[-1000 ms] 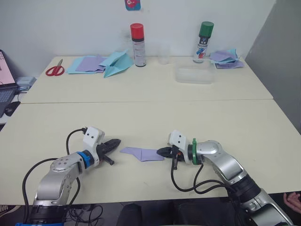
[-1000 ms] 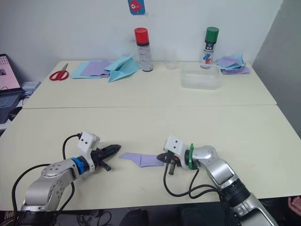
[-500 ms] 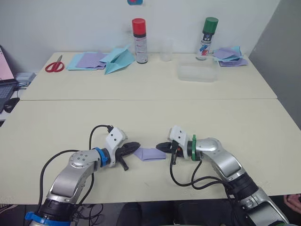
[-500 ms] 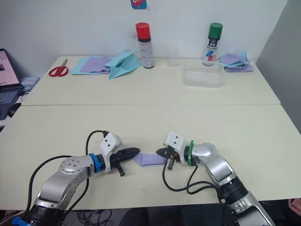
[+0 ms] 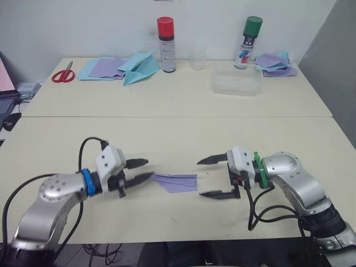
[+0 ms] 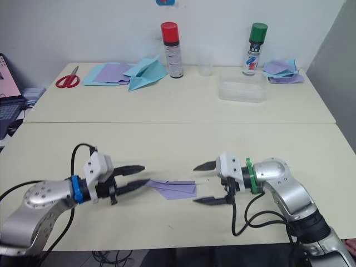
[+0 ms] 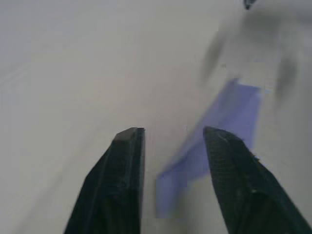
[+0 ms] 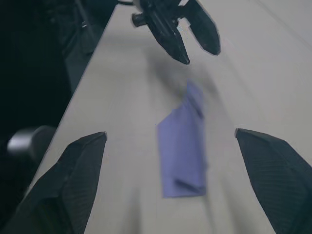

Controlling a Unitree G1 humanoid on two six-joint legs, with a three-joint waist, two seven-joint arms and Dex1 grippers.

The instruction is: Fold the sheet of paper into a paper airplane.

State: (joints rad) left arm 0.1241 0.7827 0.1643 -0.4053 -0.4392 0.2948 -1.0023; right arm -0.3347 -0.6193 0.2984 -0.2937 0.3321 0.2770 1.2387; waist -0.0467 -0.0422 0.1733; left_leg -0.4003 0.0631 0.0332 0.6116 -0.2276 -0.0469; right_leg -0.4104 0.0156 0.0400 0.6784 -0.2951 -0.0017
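Flanking paper airplane (image 5: 177, 182): spread fingers (image 5: 138, 163)

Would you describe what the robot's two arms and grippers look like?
Both arms are silver-grey metal with black cables looping from the wrists. The left gripper sits behind a blue wrist ring, the right gripper behind a green one. Each has a white housing and two black pointed fingers.

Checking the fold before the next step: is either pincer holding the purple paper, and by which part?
Nothing is held. Both pincers, left and right, are open, and the paper lies on the table between them.
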